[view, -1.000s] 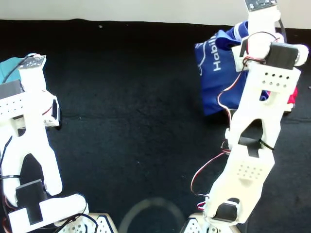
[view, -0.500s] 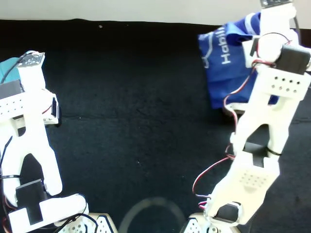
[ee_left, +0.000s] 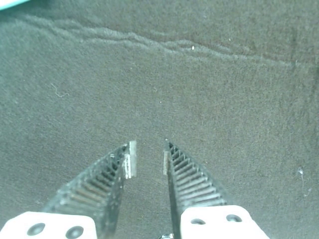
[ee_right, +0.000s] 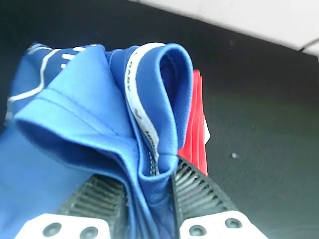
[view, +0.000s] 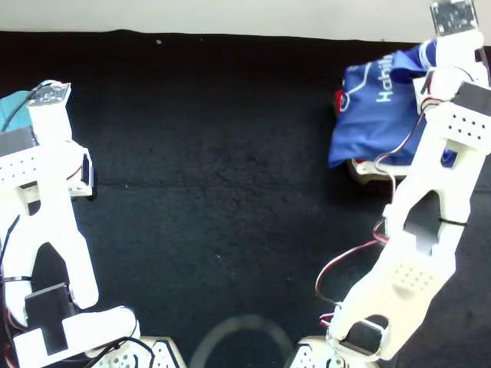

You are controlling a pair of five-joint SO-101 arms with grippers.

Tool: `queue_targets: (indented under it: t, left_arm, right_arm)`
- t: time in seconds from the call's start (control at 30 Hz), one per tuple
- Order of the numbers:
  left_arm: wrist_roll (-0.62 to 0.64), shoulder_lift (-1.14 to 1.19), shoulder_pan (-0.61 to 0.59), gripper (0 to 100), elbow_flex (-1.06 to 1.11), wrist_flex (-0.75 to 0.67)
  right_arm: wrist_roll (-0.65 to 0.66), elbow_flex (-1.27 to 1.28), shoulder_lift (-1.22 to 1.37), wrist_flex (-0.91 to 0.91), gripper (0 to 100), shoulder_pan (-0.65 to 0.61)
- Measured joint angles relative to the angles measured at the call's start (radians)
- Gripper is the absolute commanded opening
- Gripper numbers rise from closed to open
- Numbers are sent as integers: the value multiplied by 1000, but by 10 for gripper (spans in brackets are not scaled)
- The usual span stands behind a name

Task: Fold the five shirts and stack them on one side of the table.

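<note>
Nearest you, at 7 o'clock in the high view, your left arm (view: 46, 199) stands over the black table (view: 215, 169). Its left claw (ee_left: 148, 157) hangs just above the bare cloth, jaws a little apart and nothing between them. The teal shirt (view: 14, 107) lies just beyond it, at 10 o'clock on the table's edge.

Farther out, at 2 o'clock, your right arm (view: 430, 215) reaches to the far corner. The right claw (ee_right: 149, 174) is clamped on a bunched fold of the blue shirt (view: 376, 115), close to its collar band. The shirt hangs from that grip, draped over the red shirt (ee_right: 197, 129). Red cloth peeps out at the blue shirt's 9 o'clock edge. Something pale lies under its near edge, and I cannot tell what it is.

My reading is that you are at the stacking step, bringing the blue shirt onto the pile in that corner. I see 3 shirts, so a stack of 5 is some way off. The next move calls for lowering the blue shirt until it rests flat and square over the red one. Open the jaws only then, and lift straight off so the fold does not drag. It looks bunched and may need smoothing.

Against the picture from 1 second ago, the right arm has swung toward 3 o'clock and carried the blue shirt with it. Red showed on the shirt's 3 o'clock side then, and shows at 9 o'clock now. The left arm and teal shirt have not moved.
</note>
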Motion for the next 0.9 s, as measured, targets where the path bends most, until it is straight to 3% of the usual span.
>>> queue_targets:
  t: [0.27,0.53,0.9]
  left_arm:
    - [0,0,0,109,0,0]
    - [0,0,0,109,0,0]
    - [0,0,0,109,0,0]
  right_arm:
    - [0,-227,275,-44,12,37]
    - [0,-310,423,-46,210,37]
    - [-338,-442,422,-55,210,51]
